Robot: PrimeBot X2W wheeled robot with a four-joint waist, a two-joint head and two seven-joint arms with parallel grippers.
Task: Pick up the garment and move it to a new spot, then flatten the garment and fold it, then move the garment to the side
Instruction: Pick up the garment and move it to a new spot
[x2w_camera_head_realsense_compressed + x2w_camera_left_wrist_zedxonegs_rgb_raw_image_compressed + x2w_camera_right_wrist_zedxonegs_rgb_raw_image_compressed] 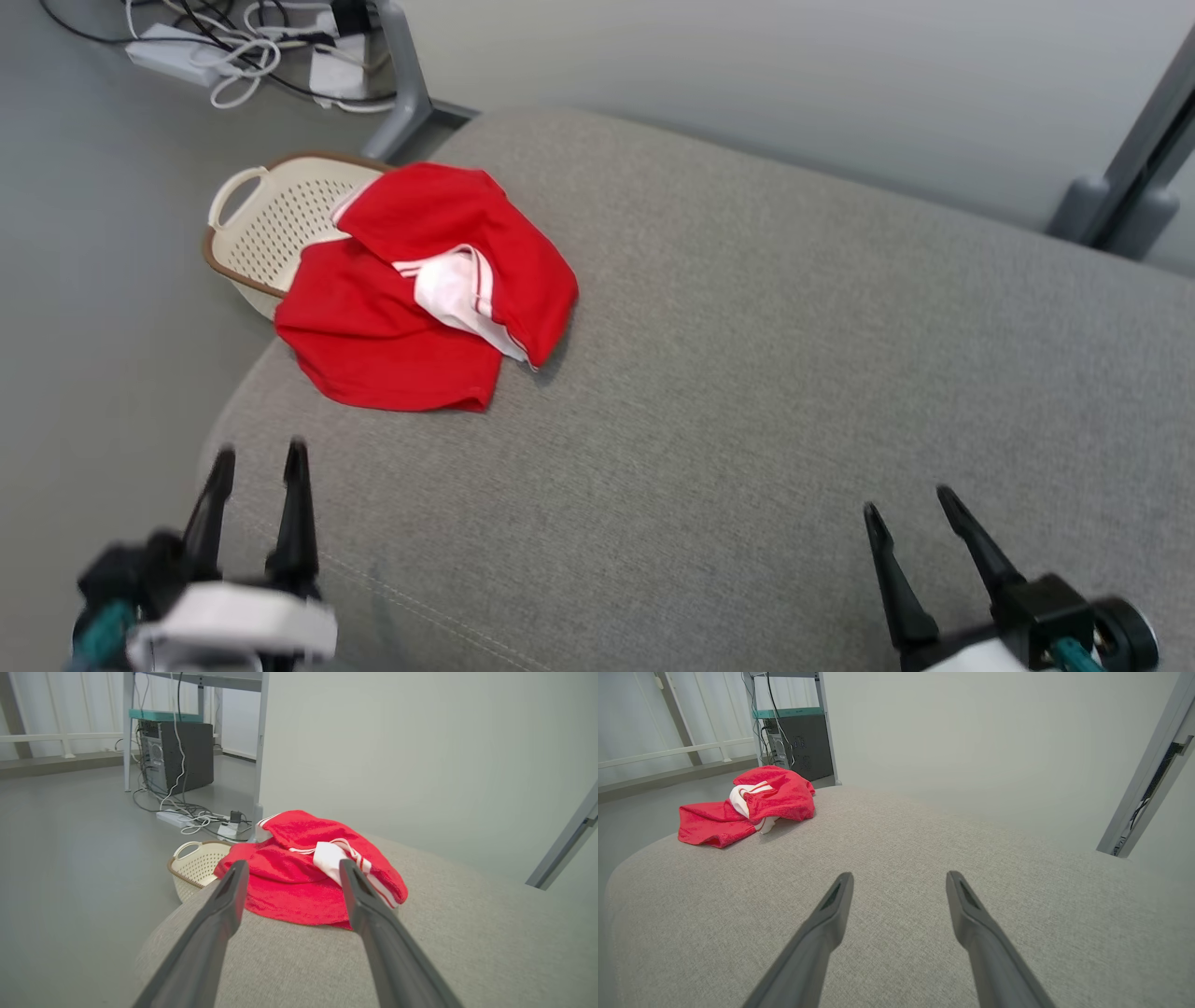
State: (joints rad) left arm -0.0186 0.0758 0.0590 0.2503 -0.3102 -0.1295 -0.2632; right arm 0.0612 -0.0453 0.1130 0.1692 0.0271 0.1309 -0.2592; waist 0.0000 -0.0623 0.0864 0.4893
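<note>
**Fig. Head view w/ both wrist views: task at its very start, as I read it.**

(a) Red fabric garment w/ white striped trim point(420, 289) lies in a crumpled heap at approx. 10 o'clock on the wide grey woven-fabric cushion point(747, 373), close to its rounded edge. Layers lap over each other and the white inside shows, so it is neither flat nor folded. In my head view its far-left part overlaps the cream perforated plastic basket w/ brown rim point(266, 229), which stands on the floor just off the cushion. I can't tell whether cloth touches basket.

(b) Left gripper point(260, 453), at 7 o'clock in the head view, has its fingers spread wide w/ nothing btw. them. It is well short of the garment, which sits at its 1 o'clock. The left wrist view frames the heap btw. the two fingers, so I judge this arm roughly lined up for an approach.

(c) Right gripper point(907, 499), at 5 o'clock, likewise has its fingers apart and is empty, over bare cushion. The garment is well apart from it, at its 10 o'clock.

Progress: no step done, as far as I can see. The pick-up is not yet begun. Left to do: grasp and lift, move to a new spot (the bare cushion at 3 o'clock of the heap looks suitable), flatten, fold, then shift to the side.
</note>
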